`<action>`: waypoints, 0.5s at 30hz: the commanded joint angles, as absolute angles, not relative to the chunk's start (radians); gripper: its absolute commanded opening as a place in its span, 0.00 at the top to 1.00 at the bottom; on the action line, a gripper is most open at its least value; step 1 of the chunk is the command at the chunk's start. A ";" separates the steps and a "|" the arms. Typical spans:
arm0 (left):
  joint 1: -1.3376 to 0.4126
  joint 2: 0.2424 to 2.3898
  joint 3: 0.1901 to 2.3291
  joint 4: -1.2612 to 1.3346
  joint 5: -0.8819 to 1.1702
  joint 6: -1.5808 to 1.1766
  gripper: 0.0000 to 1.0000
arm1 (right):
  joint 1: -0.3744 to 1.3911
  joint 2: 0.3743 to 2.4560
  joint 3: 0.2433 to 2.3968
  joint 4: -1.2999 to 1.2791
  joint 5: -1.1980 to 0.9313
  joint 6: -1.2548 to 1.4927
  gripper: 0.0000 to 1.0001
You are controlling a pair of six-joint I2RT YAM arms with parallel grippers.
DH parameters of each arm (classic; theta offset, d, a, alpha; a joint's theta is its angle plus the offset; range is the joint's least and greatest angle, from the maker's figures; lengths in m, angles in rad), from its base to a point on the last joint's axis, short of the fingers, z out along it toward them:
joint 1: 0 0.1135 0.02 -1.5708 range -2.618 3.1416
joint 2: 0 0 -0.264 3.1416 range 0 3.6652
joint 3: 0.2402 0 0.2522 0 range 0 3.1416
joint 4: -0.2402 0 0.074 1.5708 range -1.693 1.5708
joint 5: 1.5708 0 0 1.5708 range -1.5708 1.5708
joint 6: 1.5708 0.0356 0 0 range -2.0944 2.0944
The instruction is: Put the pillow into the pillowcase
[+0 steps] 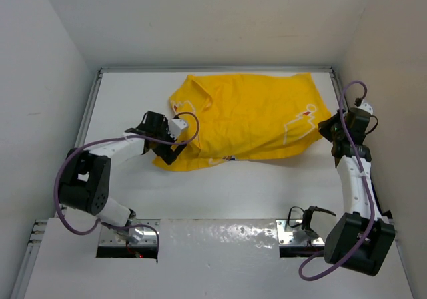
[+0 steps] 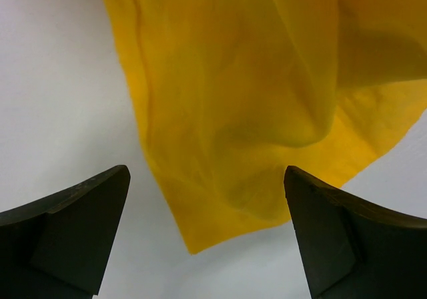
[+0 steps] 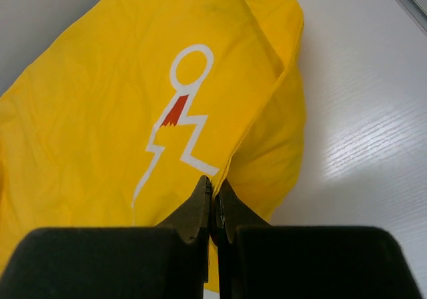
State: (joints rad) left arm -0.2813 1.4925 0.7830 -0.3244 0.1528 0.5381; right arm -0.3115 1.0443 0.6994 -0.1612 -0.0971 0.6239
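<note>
The yellow pillowcase [image 1: 247,119] lies plump and rumpled across the back half of the table, with white line print on it. No white pillow shows anywhere; it is hidden. My left gripper [image 1: 168,153] stands open at the case's near-left corner, and in the left wrist view that loose corner of the pillowcase [image 2: 253,99] lies on the table between and ahead of the gripper [image 2: 207,172], touching neither finger. My right gripper [image 1: 328,129] is at the case's right end. Its fingertips [image 3: 215,182] are shut on a fold of the pillowcase [image 3: 100,125] beside a white and red lightning mark.
The white table [image 1: 233,185] is boxed in by white walls, with a metal rail [image 1: 213,69] along its far and side edges. Two metal mounting plates [image 1: 127,235] [image 1: 293,232] sit at the near edge by the arm bases.
</note>
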 commanded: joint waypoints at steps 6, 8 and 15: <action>-0.264 1.683 0.853 -0.382 0.311 0.489 0.88 | -0.304 1.029 0.741 -0.114 -0.109 0.614 1.00; -0.238 1.669 0.897 -0.412 0.337 0.483 1.00 | -0.305 1.023 0.742 -0.109 -0.107 0.615 1.00; 0.023 1.419 1.346 -0.705 0.588 0.406 1.00 | -0.304 0.993 0.886 -0.173 -0.115 0.571 1.00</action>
State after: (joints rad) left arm -0.0803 1.5982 1.0683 -0.5808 0.4686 0.4477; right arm -0.3115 1.0424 0.7513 -0.2111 -0.0975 0.6071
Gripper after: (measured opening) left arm 0.008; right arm 0.009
